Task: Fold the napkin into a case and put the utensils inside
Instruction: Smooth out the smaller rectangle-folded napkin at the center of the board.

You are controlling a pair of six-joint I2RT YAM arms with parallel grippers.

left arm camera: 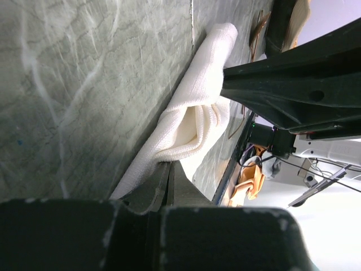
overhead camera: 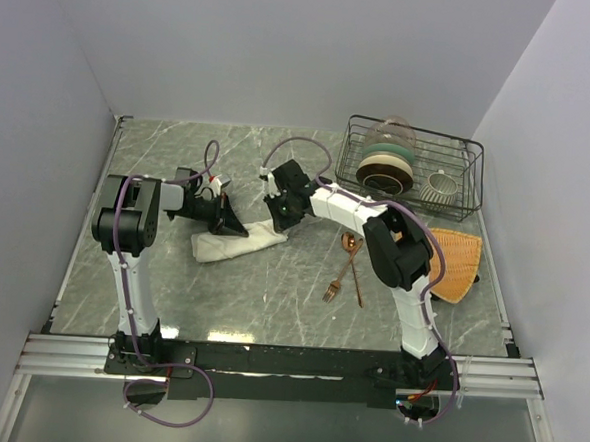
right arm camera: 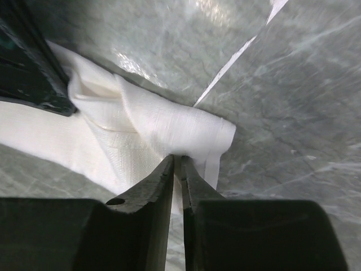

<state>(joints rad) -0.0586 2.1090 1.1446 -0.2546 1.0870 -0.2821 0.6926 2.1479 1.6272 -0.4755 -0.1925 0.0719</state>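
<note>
Okay, nearest me the fork (overhead camera: 337, 282) and spoon (overhead camera: 350, 243) lie crossed on the table (overhead camera: 170, 294), right of centre, with the orange mat (overhead camera: 456, 261) further right. Next, the napkin (overhead camera: 235, 243) is bunched into a long roll, left of the cutlery and apart from it. My left gripper (left arm camera: 169, 169) is closed, touching the napkin's edge. My right gripper (right arm camera: 177, 164) is nearly closed on its right end. The wire basket (overhead camera: 473, 177) sits in the far-right corner.
</note>
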